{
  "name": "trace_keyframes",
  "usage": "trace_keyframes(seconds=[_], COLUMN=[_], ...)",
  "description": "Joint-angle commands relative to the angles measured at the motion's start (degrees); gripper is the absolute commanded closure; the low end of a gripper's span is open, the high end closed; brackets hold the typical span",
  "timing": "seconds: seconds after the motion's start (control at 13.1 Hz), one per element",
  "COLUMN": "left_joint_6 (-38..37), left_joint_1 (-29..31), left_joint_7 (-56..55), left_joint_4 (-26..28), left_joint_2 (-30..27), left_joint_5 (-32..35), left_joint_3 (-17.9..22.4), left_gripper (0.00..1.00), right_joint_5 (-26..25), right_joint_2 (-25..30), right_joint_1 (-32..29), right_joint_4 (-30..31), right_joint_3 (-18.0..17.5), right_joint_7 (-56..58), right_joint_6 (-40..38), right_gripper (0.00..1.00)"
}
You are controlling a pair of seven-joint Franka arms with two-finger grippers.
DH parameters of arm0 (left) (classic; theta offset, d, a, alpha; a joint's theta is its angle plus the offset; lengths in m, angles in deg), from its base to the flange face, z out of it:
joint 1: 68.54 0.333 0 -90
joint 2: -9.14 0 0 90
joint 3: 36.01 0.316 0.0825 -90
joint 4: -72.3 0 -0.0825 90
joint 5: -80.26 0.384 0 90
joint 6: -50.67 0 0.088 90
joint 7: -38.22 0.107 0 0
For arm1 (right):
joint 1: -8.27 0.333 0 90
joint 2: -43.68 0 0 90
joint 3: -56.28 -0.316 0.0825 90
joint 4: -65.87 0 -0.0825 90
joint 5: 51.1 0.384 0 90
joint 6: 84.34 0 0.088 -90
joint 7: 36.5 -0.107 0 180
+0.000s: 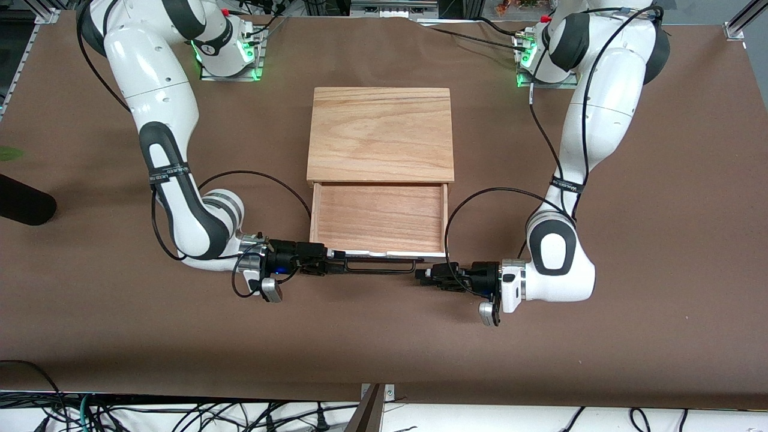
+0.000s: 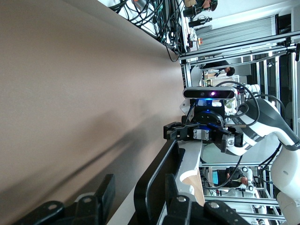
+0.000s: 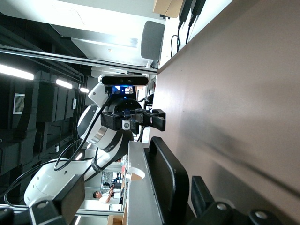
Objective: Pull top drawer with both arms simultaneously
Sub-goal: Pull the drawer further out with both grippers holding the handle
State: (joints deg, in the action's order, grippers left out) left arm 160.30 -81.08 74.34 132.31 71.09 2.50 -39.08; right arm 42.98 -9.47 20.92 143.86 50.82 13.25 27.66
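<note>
The top drawer (image 1: pixel 379 217) stands pulled out from under the cabinet's oak top, showing its reddish wood inside. Its white front panel (image 1: pixel 384 254) faces the front camera, with the thin black wire handle (image 1: pixel 381 267) along it. My right gripper (image 1: pixel 339 261) is at the handle's end toward the right arm. It is open in the right wrist view (image 3: pixel 138 183), with the handle (image 3: pixel 169 180) and the panel (image 3: pixel 140 187) in front of it. My left gripper (image 1: pixel 420 276) is at the handle's other end. It is open (image 2: pixel 138 182) around the handle's bend (image 2: pixel 149 187).
The cabinet's pale oak top (image 1: pixel 380 133) lies between the two arm bases on the brown table (image 1: pixel 384 348). Black cables loop from both wrists beside the drawer. A dark object (image 1: pixel 24 204) lies at the table edge toward the right arm's end.
</note>
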Motion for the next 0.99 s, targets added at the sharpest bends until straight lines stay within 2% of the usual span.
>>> trace_keyframes(seconds=[0.0, 0.15, 0.38, 0.61, 0.92], left_joint_6=[-0.4, -0.6, -0.6, -1.9, -4.4], left_joint_1=[-0.3, -0.3, -0.3, -0.3, 0.2], left_joint_7=[-2.1, -2.0, -4.3, -9.6, -10.4], left_joint_4=[-2.1, -2.1, -2.0, -2.1, -2.0], left_joint_2=[0.7, 0.5, -0.3, -2.1, -3.8], left_joint_5=[-0.8, -0.6, 2.1, 8.4, 14.5], left_joint_3=[0.2, 0.3, 0.3, 0.2, 0.4], left_gripper=[0.31, 0.00, 0.00, 0.00, 0.00], right_joint_5=[-1.1, -3.4, -7.2, -10.0, -13.0], right_joint_2=[0.5, 1.2, 1.4, 2.0, 2.6], right_joint_1=[-0.3, -0.4, -1.0, -1.0, -1.6], right_joint_4=[0.1, 0.0, 0.0, -0.1, -2.0], right_joint_3=[-0.2, -0.2, -0.2, 0.1, 1.1], right_joint_7=[-0.5, -0.7, -0.7, -0.7, -0.9], right_joint_6=[-0.8, -0.8, -0.8, -0.7, -0.8], right_gripper=[0.00, 0.00, 0.00, 0.00, 0.00])
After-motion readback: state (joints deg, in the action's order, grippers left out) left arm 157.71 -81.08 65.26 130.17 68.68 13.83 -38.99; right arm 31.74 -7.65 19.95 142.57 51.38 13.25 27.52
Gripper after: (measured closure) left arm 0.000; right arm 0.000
